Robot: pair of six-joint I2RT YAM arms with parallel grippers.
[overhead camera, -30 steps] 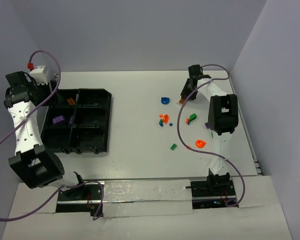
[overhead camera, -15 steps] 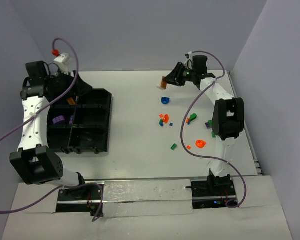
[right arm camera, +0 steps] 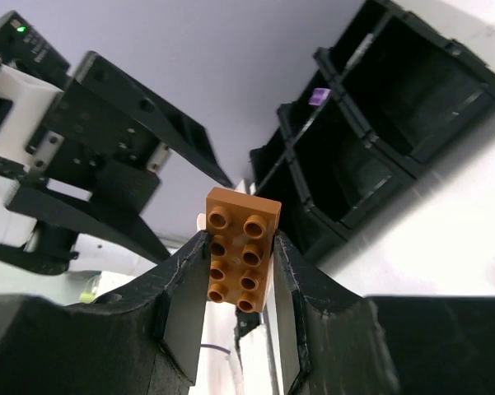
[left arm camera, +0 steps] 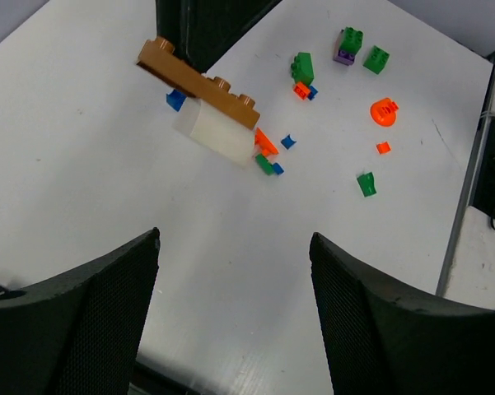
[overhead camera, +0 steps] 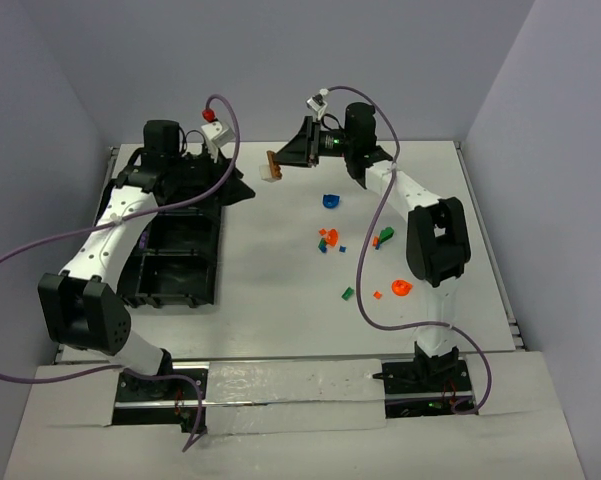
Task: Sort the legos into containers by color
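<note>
right fingers (right arm camera: 185, 284): clamped on the long sides of the brown brick (right arm camera: 240, 259), studs facing the wrist camera
brown brick location: held up off the bench (overhead camera: 270, 300), between the tray and the loose pile, just beside the left fingers
white block (left arm camera: 218, 136): touching the underside of the brown brick
left fingers (left arm camera: 99, 313): wide apart, nothing between them, pointed at the brown brick, not touching it
tray (overhead camera: 217, 250): black, divided into compartments, left side of the bench, partly under the left arm
purple piece (right arm camera: 317, 96): inside one tray compartment
loose legos: scattered on the right half of the bench, well apart from the tray
blue piece (overhead camera: 329, 201): nearest the held brick
orange round piece (overhead camera: 401, 288): near the right arm
green brick (overhead camera: 347, 293): near the orange round piece
</note>
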